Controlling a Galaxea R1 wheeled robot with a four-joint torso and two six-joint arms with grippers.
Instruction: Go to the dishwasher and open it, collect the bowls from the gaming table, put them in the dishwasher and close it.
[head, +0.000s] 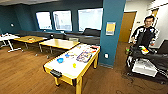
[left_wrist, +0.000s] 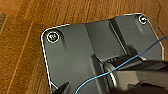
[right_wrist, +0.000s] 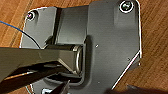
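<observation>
Two bowls: we see one small round bright blue bowl (head: 60, 60) near the close end of the table top and a second blue bowl (head: 67, 55) just beyond it, towards the middle.
Gaming table: the long white-topped table with a yellow edge and yellow legs (head: 65, 70) stands on the floor ahead of us, its short end nearest, just beside the teal pillar (head: 111, 30).
On the table: we make out colourful flat board-game boxes (head: 84, 56) past the bowls and a small yellow object (head: 74, 65) near the close end.
Floor: brown wooden planks (head: 22, 75) lie under everything, and both wrist views look down on them.
Behind: we see plain yellow-topped tables (head: 59, 43) and a dark sofa (head: 87, 36) under bright windows (head: 62, 20).
Person: a person in a dark jacket (head: 145, 33) stands at the right behind a dark cart (head: 147, 62).
Pincers: we cannot tell whether the left or the right one is apart or together.
</observation>
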